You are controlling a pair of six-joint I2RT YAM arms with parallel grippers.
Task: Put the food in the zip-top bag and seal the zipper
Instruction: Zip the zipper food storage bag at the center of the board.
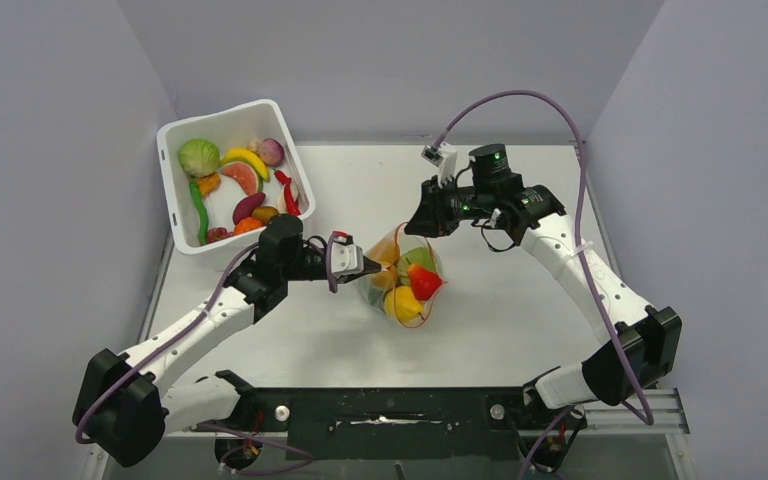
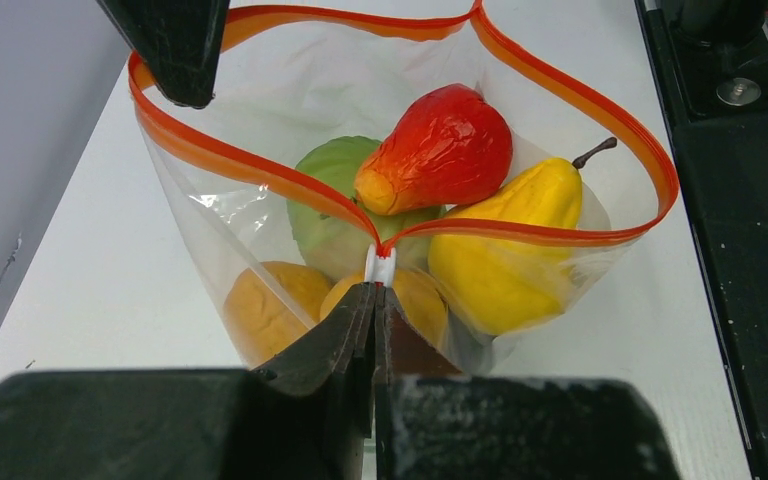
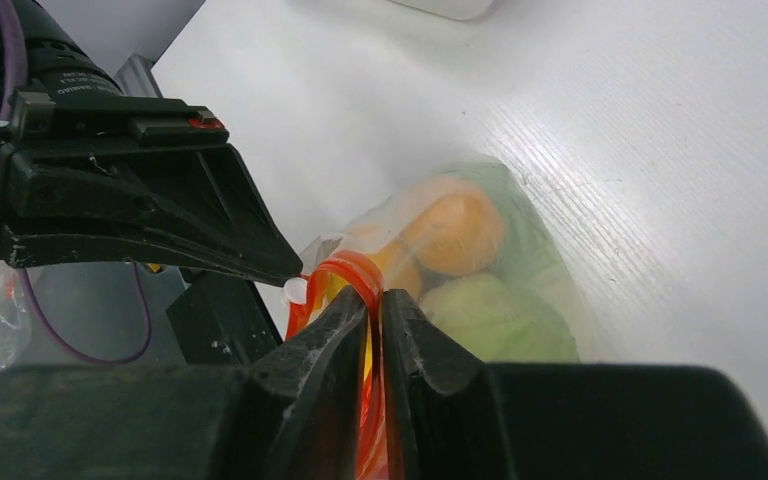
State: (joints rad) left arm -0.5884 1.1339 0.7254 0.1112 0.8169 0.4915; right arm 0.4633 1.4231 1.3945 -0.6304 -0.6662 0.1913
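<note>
Top external view, white table [image 1: 530,300], white rectangular plastic tub [image 1: 172,200] of toy food far left, clear soft zip-top bag [image 1: 405,285] at centre holding toy fruits [image 2: 505,265], mouth gaping, left gripper [image 1: 374,262] fingers pressed together on thin red-orange zipper strip [image 2: 520,230] at its left end, right gripper [image 1: 416,228] at the mouth's back edge.

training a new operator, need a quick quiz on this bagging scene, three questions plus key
1. True or false: the zip-top bag is already sealed.
2. Fill in: the yellow pear lies ___ the bag.
3. What is the left pincer closed on? A) the yellow pear B) the white slider at the bag's mouth C) nothing

Key: 1 false, the mouth gapes open; 2 inside; 3 B.
</note>
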